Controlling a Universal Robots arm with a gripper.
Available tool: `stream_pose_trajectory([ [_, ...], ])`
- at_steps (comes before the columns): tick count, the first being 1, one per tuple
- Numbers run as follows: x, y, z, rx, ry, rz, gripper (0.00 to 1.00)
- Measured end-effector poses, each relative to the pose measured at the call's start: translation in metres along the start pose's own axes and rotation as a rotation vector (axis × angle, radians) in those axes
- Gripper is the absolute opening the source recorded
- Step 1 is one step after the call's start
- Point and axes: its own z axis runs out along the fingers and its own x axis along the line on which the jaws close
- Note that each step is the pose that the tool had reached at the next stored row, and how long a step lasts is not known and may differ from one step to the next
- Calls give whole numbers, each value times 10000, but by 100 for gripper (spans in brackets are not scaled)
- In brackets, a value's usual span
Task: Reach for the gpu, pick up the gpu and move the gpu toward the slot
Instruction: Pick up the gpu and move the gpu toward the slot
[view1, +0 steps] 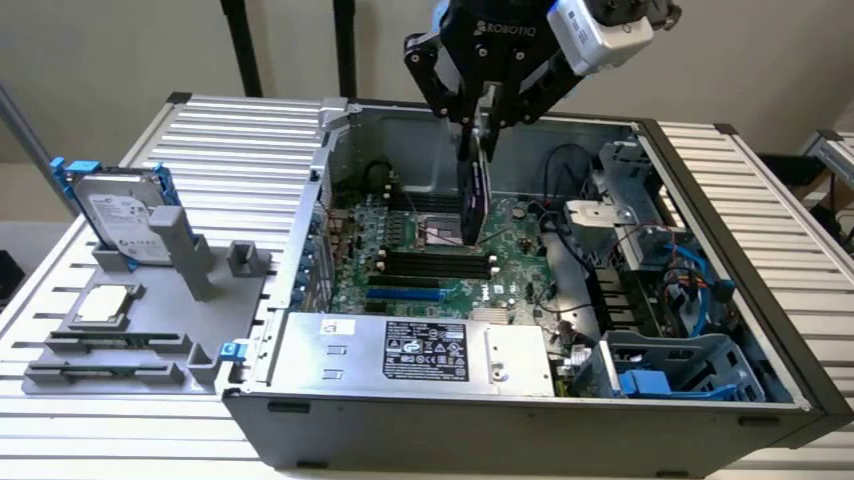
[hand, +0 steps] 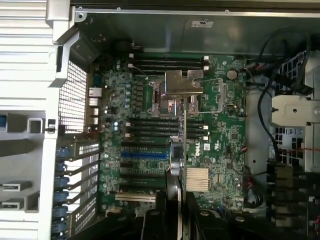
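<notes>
The gripper (view1: 483, 118) hangs over the open case (view1: 747, 330) in the exterior view, its black fingers pinched on the gpu (view1: 473, 195), which hangs edge-on straight below them as a thin dark card reaching down toward the motherboard (view1: 441, 265). The card's lower end sits well above the board, over the CPU socket (view1: 441, 232) area, and does not touch anything there. Well off to the exterior view's left of the gripper, outside the case, a hard drive (view1: 123, 215) stands in a grey fixture (view1: 134, 330) with a small chip (view1: 107, 305) lying in front of it; neither is involved. Below the gripper and nearer the camera lies the power supply (view1: 414, 350). In the wrist view the gripper (hand: 176, 215) shows as two dark fingers closed on the gpu (hand: 184, 145), seen as a thin vertical line running away from the fingers across the motherboard (hand: 225, 120) up to the CPU socket (hand: 177, 92). Beside that line lie the expansion slots (hand: 142, 172), the blue one (hand: 145, 154) among them, and the heatsink (hand: 194, 179) sits just on its other side. By my reading, reach and pick-up are done and the carry toward the slot is under way. What it calls for now is turning and shifting the card until its edge lines up with a slot, kept upright and lowered gently, clear of the socket lever and heatsink.
</notes>
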Motion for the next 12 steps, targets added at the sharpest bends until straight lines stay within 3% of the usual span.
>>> stream_pose_trajectory([
  [6,-112,50,35,-2,265,13,26],
  [12,-113,49,35,-2,272,14,26],
])
